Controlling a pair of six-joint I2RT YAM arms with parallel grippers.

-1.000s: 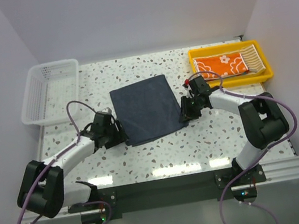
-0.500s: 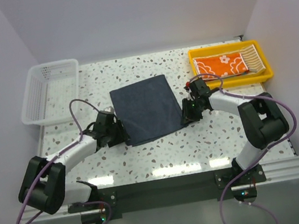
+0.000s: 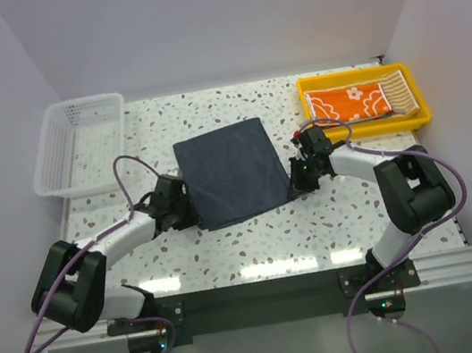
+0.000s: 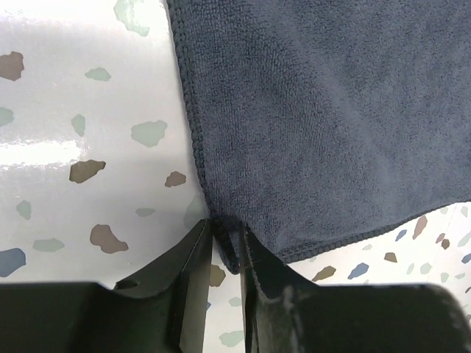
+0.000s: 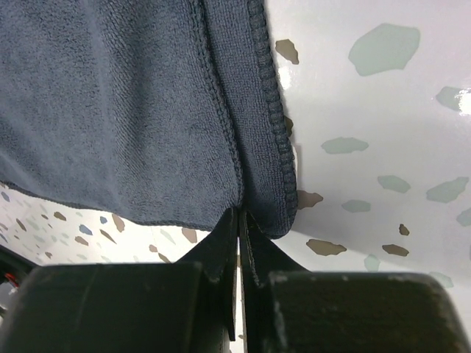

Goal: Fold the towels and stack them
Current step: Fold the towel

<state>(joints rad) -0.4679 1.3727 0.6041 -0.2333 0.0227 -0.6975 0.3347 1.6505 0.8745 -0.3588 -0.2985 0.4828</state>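
Nearest the arm bases, a band of speckled table (image 3: 256, 241) runs free in front of the dark blue-grey towel (image 3: 234, 172), which lies flat at the table's middle. The left gripper (image 4: 224, 237) is still closing on the towel's near-left corner, with the hem between its fingers. The right gripper (image 5: 241, 215) is closed tight on the near-right edge, where two stitched hems run side by side. Open table flanks the towel and continues past its far edge.

At far left stands a white basket (image 3: 79, 157). At far right, a yellow tray (image 3: 424, 109) holds an orange flowered towel (image 3: 346, 102) beside a striped towel (image 3: 395, 88); which overlaps which is unclear. From above, the wrists hide both sets of fingertips.
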